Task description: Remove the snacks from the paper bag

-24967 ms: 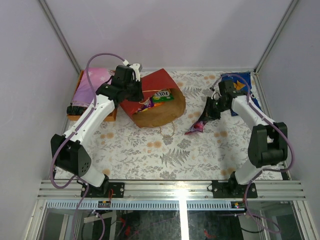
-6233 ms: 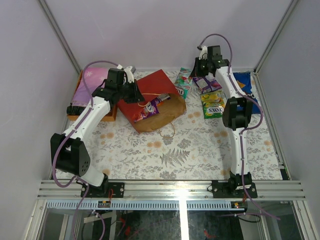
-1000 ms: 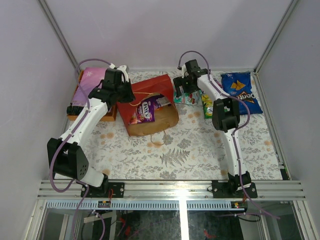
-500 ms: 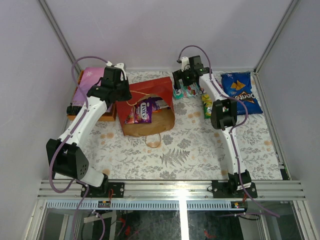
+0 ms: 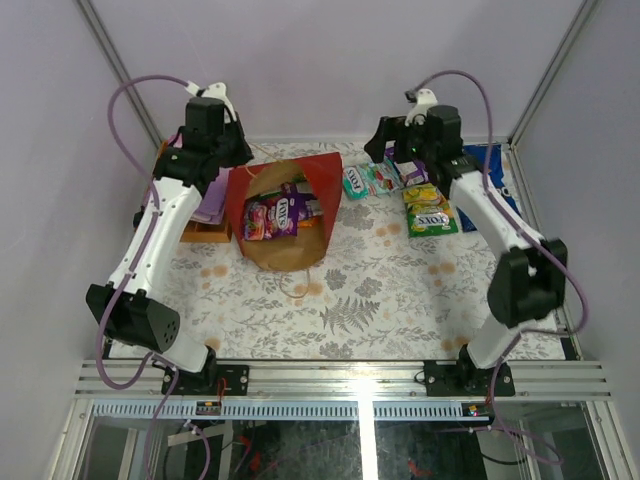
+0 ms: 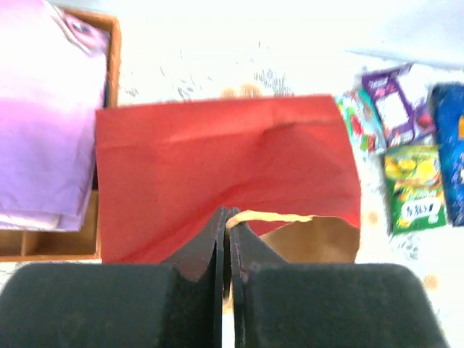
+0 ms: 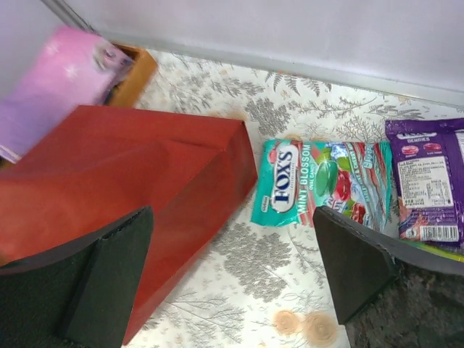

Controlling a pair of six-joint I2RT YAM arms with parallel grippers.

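Clamped on the paper bag (image 6: 217, 152) handle, the left end effector (image 6: 226, 217) could slip, dropping the snacks (image 5: 275, 215) beneath it; the right end effector (image 7: 232, 250) gapes empty.

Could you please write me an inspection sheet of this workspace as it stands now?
Surface: fern-patterned tablecloth lying flat.
Job's things: red paper carrier bag open, glossy purple packet inside; teal packet, yellow-green packet, blue chip bag outside.
Clutter: pink-purple cloth on orange box.
Claws: left claw shut on the cream string handle; right claw open, empty.
Cables: purple cables arch high, snagging nothing.
Surroundings: pale walls, metal frame.
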